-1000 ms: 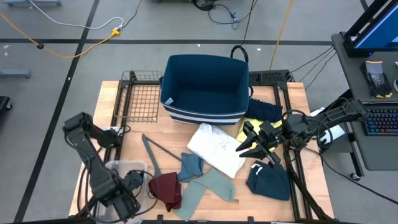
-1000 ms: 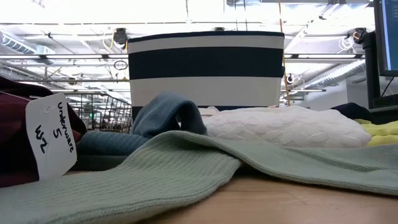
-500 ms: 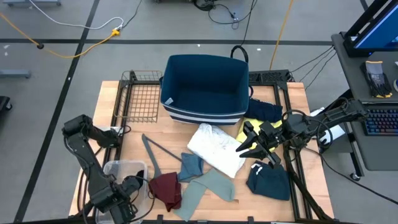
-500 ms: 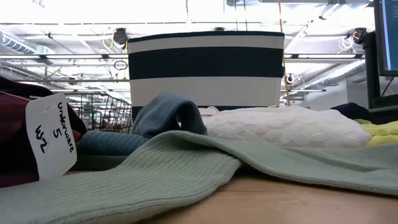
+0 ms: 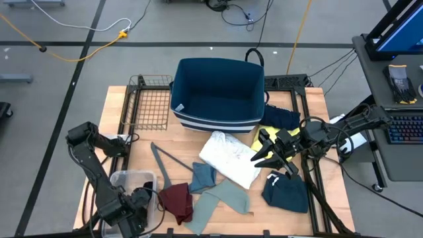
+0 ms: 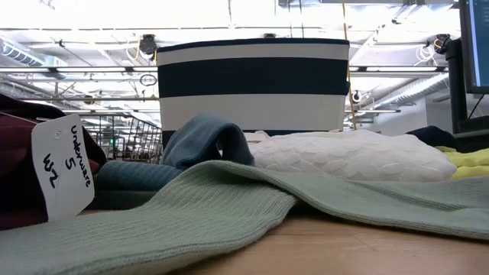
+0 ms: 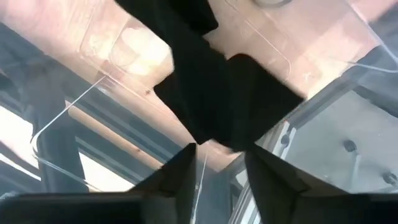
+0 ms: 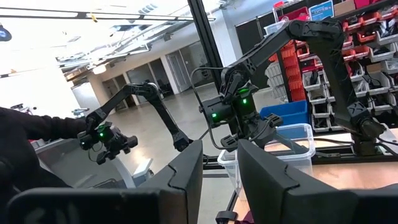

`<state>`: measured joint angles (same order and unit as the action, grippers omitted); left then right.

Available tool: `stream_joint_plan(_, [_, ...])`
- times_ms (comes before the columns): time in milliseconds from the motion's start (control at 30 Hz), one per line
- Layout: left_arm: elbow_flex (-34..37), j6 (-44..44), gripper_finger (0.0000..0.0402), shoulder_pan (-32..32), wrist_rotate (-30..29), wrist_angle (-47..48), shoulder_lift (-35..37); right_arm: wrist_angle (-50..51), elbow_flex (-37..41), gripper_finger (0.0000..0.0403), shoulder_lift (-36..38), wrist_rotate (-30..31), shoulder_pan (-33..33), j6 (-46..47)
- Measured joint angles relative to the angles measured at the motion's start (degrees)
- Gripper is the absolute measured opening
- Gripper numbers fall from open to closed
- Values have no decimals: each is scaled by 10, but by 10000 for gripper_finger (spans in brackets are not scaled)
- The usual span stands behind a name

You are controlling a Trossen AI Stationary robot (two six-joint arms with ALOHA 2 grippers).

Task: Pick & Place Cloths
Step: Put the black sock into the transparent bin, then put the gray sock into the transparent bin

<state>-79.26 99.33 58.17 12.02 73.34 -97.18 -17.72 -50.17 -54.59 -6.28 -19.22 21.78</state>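
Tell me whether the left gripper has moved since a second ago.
Yes, slightly. In the high view the left gripper sits farther from the maroon cloth, lower along the clear plastic container.

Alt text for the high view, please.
Overhead: cloths lie scattered on a wooden table in front of an empty navy basket. The left gripper is over a clear plastic bin; the right gripper hovers open beside the white cloth.
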Motion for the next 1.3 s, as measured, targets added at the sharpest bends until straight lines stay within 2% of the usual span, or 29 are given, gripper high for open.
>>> stream_joint_plan(133, [0,-29,190,-2,25,0,8,0,0,98,0,0,0,0])
stream_joint_plan(267, [-5,-28,211,-4,29,1,38,-1,0,95,-5,0,0,28])
stream_joint_plan(467, [-8,17,214,0,-30,2,111,-8,0,95,-19,-2,0,45])
stream_joint_plan(667, [-8,54,214,1,-93,2,171,-13,0,99,-27,-39,0,45])
stream_joint_plan(767, [-8,54,214,1,-174,0,189,-13,0,98,-29,-51,0,39])
stream_joint_plan(867, [-8,32,214,1,-283,-5,200,-13,0,94,-30,-59,-3,29])
stream_joint_plan(1133, [-9,-122,214,1,-621,-35,202,-12,0,91,-39,-53,-46,-28])
stream_joint_plan(1233, [-9,-160,214,1,-702,-41,202,-9,0,91,-47,-26,-72,-40])
stream_joint_plan(1300, [-9,-172,214,2,-727,-42,202,-9,0,91,-54,-6,-88,-47])
